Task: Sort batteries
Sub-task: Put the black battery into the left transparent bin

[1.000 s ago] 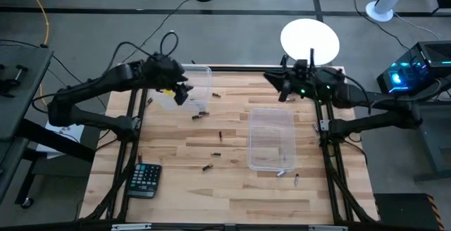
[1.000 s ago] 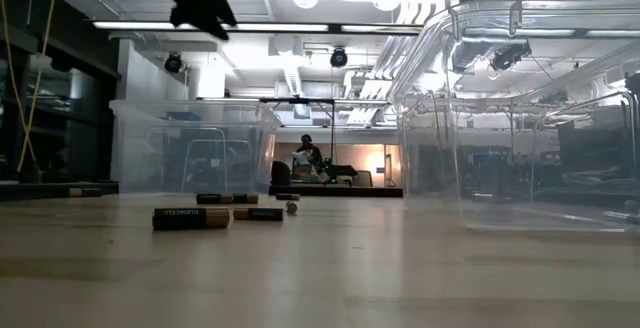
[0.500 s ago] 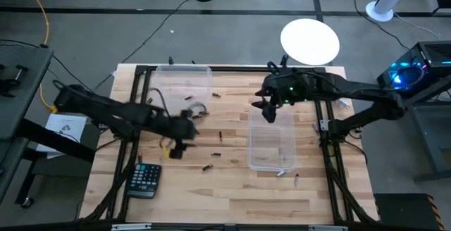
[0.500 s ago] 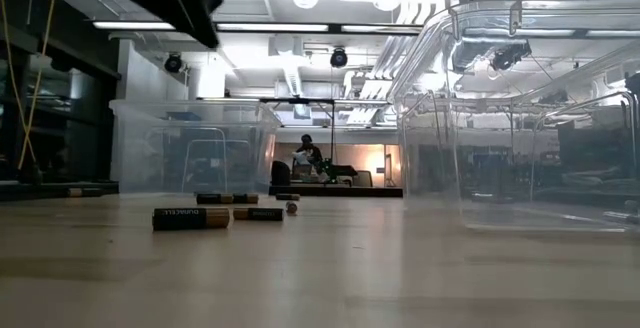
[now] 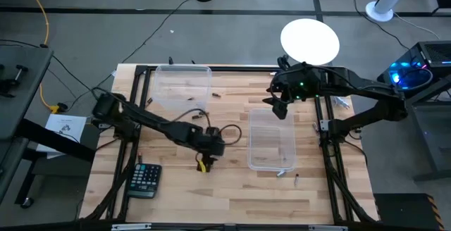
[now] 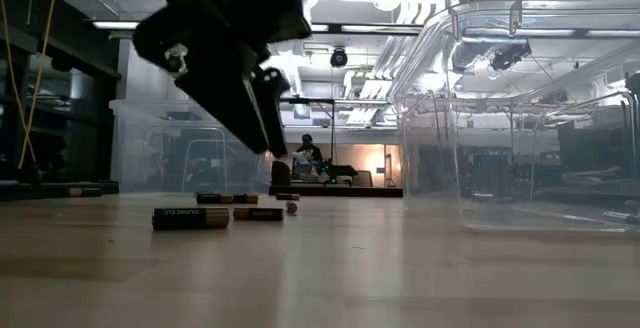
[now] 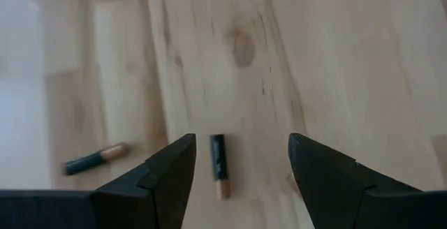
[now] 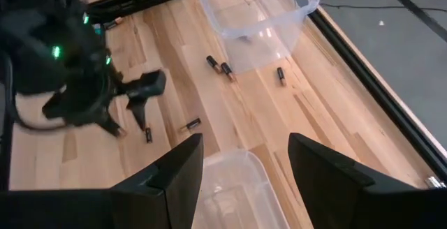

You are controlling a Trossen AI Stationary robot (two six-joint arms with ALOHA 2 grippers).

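Small dark batteries lie scattered on the wooden table. My left gripper (image 5: 204,163) hangs open, pointing down, just above one battery (image 7: 218,166) near the table's middle; that battery lies flat between the two fingers and touches neither. A second battery (image 7: 94,159) lies beside it. My right gripper (image 5: 278,109) is open and holds nothing, above the far end of the right clear bin (image 5: 271,141). The left clear bin (image 5: 184,84) stands at the far left, with more batteries (image 8: 220,67) on the table next to it.
A black calculator (image 5: 144,179) lies near the front left corner. Two batteries (image 5: 296,180) lie in front of the right bin. The low view shows several batteries (image 6: 190,218) on the boards and the bin's tall clear wall (image 6: 530,118). Bare wood lies along the near edge.
My left gripper has swung from the left bin at the far left toward the near edge and the right, coming down over a battery near the table's middle. My right gripper has moved from the far edge to above the right bin's far end.
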